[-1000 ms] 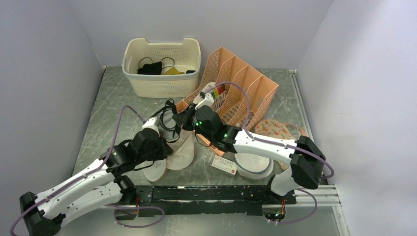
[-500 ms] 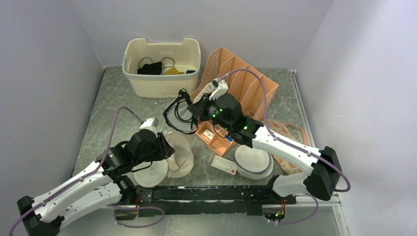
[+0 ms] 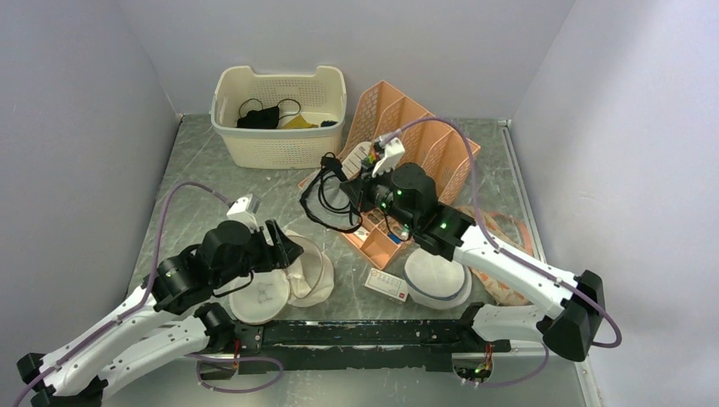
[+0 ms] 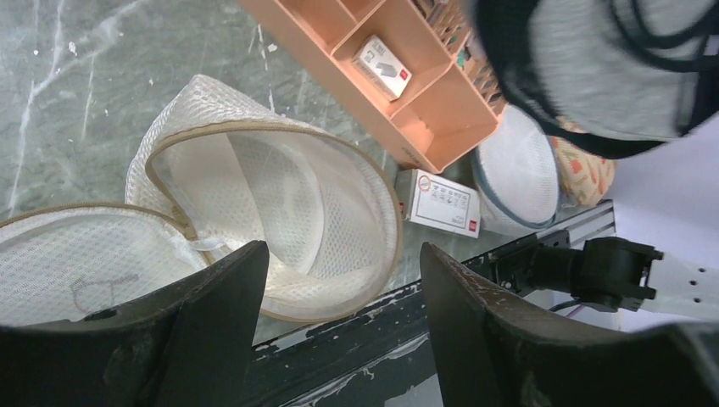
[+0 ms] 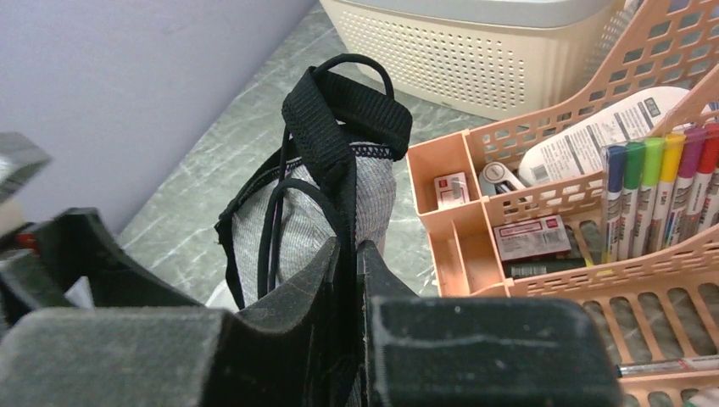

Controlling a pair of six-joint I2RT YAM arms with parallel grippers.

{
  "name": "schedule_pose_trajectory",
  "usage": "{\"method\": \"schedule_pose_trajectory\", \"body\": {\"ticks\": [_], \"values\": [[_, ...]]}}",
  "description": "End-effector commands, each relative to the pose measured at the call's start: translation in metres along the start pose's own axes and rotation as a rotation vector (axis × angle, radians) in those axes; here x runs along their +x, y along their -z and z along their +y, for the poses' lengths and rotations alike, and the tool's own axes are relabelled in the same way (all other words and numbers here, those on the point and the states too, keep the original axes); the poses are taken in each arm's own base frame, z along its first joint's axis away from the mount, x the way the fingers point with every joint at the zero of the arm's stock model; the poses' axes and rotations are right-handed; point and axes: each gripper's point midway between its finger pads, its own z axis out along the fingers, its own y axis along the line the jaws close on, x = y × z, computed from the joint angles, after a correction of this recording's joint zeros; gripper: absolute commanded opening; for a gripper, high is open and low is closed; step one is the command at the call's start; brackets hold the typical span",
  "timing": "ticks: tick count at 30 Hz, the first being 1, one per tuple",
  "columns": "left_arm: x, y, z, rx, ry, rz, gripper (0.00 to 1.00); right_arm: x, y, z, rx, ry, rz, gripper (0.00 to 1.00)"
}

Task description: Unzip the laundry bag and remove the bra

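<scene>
Top external view: right gripper (image 3: 354, 197) clamps the bra (image 3: 327, 164), which hangs beyond the open laundry bag (image 3: 292, 275); left gripper (image 3: 284, 248), spread wide, hovers over the bag.

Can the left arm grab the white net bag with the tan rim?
Probably yes: the left gripper hangs open just above the tan-rimmed white mesh laundry bag, nothing in between.
</scene>
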Motion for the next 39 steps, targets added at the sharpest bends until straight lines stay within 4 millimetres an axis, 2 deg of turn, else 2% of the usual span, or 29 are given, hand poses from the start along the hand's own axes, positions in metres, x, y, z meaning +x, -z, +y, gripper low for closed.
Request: {"method": "schedule_pose_trajectory", "body": {"ticks": [1,6,11,15,21,24,27,29,31,33,36,39], "values": [[-0.019,0.013,-0.011,0.021,-0.015,-0.050,0.78,-0.015,-0.018,-0.009,0.061,0.068,-0.033,0.00],[-0.032,0.022,-0.011,0.016,-0.015,-0.099,0.80,-0.047,-0.054,-0.046,0.284,0.101,-0.089,0.03],[-0.041,0.034,-0.009,0.011,0.003,-0.145,0.81,-0.078,-0.095,-0.054,0.322,0.149,-0.156,0.07],[-0.050,0.044,-0.008,0.003,0.000,-0.174,0.84,-0.107,-0.130,-0.066,0.317,0.115,-0.256,0.10],[-0.051,0.052,-0.010,-0.013,-0.018,-0.145,0.84,-0.112,-0.201,-0.088,0.337,0.116,-0.333,0.10],[-0.046,0.054,-0.010,-0.007,0.005,-0.124,0.83,-0.105,-0.241,-0.112,0.367,0.123,-0.335,0.10],[-0.041,0.057,-0.010,0.015,0.030,-0.109,0.82,-0.102,-0.279,-0.136,0.401,0.129,-0.320,0.21],[-0.038,0.059,-0.010,0.032,0.043,-0.107,0.82,-0.099,-0.296,-0.147,0.415,0.153,-0.302,0.26],[-0.037,0.063,-0.009,0.040,0.064,-0.108,0.83,-0.099,-0.302,-0.148,0.402,0.185,-0.281,0.39],[-0.036,0.066,-0.007,0.041,0.085,-0.110,0.83,-0.097,-0.296,-0.141,0.373,0.209,-0.248,0.53],[-0.035,0.068,-0.003,0.035,0.105,-0.121,0.84,-0.098,-0.270,-0.127,0.339,0.221,-0.198,0.67],[-0.037,0.065,0.001,0.021,0.099,-0.137,0.84,-0.096,-0.236,-0.113,0.317,0.227,-0.125,0.72]]}}
